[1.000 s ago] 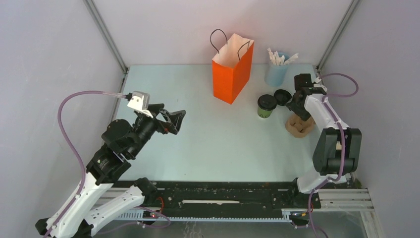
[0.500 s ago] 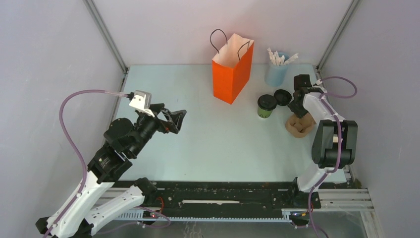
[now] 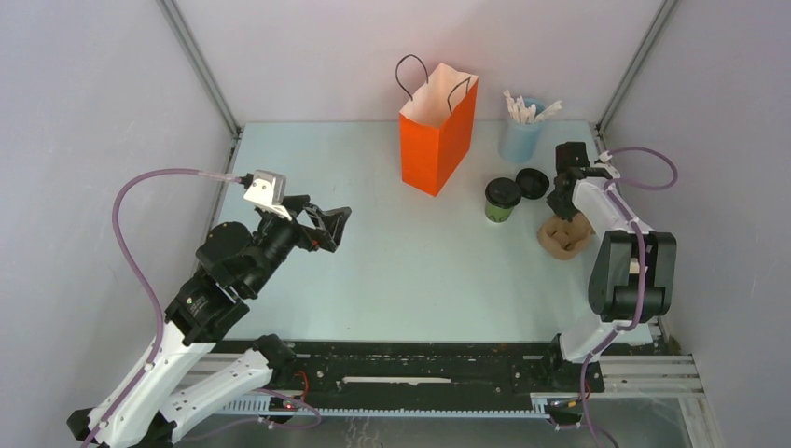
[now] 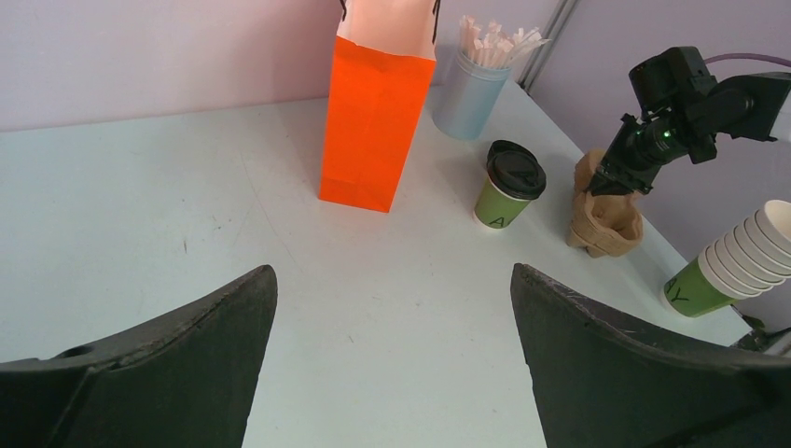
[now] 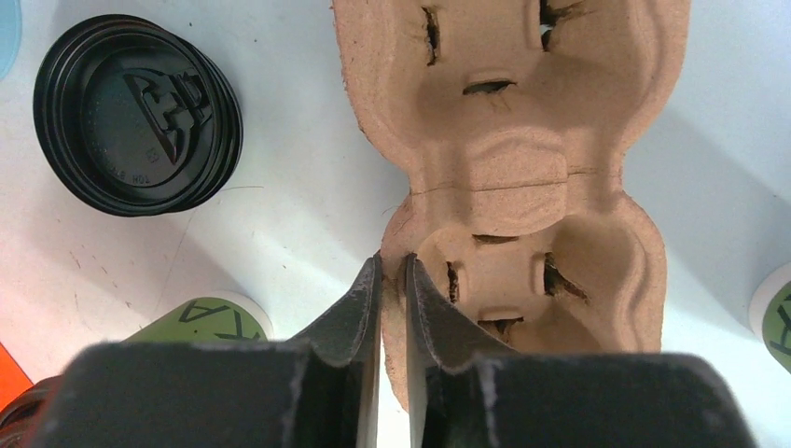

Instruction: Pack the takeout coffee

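The takeout coffee (image 3: 503, 199), an olive-green cup with a black lid, stands right of the orange bag (image 3: 437, 131); the left wrist view shows both, the takeout coffee (image 4: 508, 187) and the bag (image 4: 373, 121). My right gripper (image 5: 393, 266) points down, shut on the rim of a brown pulp cup carrier (image 5: 522, 168), whose thin wall is pinched between the jaws. From above, the right gripper (image 3: 562, 198) sits over the cup carrier (image 3: 564, 235), just right of the coffee. My left gripper (image 3: 331, 227) hovers open and empty at mid-left, its jaws wide apart (image 4: 392, 280).
A stack of black lids (image 3: 534, 182) lies between the coffee and the right arm. A pale blue cup of white sticks (image 3: 520, 131) stands at the back right. A stack of lidless green cups (image 4: 737, 266) stands upright near the right wall.
The right gripper's jaws have closed from wide apart onto the cup carrier's rim. The left arm has barely shifted.
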Motion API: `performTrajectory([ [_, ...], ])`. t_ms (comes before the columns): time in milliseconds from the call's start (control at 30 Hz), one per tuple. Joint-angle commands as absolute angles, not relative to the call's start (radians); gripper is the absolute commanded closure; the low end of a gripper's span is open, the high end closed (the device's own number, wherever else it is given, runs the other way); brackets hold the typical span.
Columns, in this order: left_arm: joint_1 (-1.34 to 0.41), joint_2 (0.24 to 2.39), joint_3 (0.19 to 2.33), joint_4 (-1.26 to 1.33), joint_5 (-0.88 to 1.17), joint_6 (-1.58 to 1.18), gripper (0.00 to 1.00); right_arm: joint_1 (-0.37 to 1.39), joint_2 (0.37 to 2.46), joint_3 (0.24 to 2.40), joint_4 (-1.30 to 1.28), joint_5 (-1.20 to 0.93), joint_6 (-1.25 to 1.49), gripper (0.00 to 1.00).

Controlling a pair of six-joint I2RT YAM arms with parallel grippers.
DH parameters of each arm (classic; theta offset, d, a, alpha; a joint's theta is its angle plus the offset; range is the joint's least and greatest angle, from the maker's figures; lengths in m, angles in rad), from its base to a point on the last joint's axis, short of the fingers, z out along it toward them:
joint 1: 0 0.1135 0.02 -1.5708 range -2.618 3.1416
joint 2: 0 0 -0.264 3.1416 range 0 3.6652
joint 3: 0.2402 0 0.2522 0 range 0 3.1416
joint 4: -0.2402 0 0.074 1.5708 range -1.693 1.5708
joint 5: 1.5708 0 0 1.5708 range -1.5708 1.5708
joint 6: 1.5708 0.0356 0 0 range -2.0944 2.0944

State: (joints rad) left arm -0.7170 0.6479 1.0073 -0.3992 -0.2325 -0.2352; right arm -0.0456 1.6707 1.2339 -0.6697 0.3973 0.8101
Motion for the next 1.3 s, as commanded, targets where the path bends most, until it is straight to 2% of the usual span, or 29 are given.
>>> performTrajectory([
  [0,-0.713,0.647,0.992,-0.381,-0.233,-0.216,0.00,-0.049,1.603,1.232,-0.657,0.431,0.839,0.86],
  [433,-0.711,0.649,0.990,-0.381,-0.219,-0.221,0.00,-0.024,1.596,1.234,-0.712,0.533,0.763,0.91],
  [667,-0.711,0.655,0.991,-0.379,-0.215,-0.222,0.00,0.090,1.649,1.234,-0.728,0.569,0.503,0.96],
  [833,-0.712,0.657,0.991,-0.377,-0.205,-0.225,0.00,0.113,1.668,1.236,-0.733,0.481,0.294,0.94],
  [933,-0.712,0.655,0.991,-0.378,-0.205,-0.225,0.00,0.144,1.680,1.245,-0.771,0.518,0.251,0.94],
  [1000,-0.712,0.652,0.990,-0.377,-0.204,-0.226,0.00,0.180,1.693,1.244,-0.798,0.550,0.213,0.86],
  [1100,-0.711,0.648,0.990,-0.377,-0.201,-0.225,0.00,0.240,1.703,1.240,-0.862,0.665,0.230,0.62],
  [1167,-0.711,0.646,0.990,-0.377,-0.201,-0.225,0.00,0.249,1.688,1.236,-0.873,0.676,0.245,0.58],
  [1267,-0.713,0.644,0.991,-0.378,-0.202,-0.224,0.00,0.252,1.662,1.236,-0.887,0.675,0.267,0.61],
])
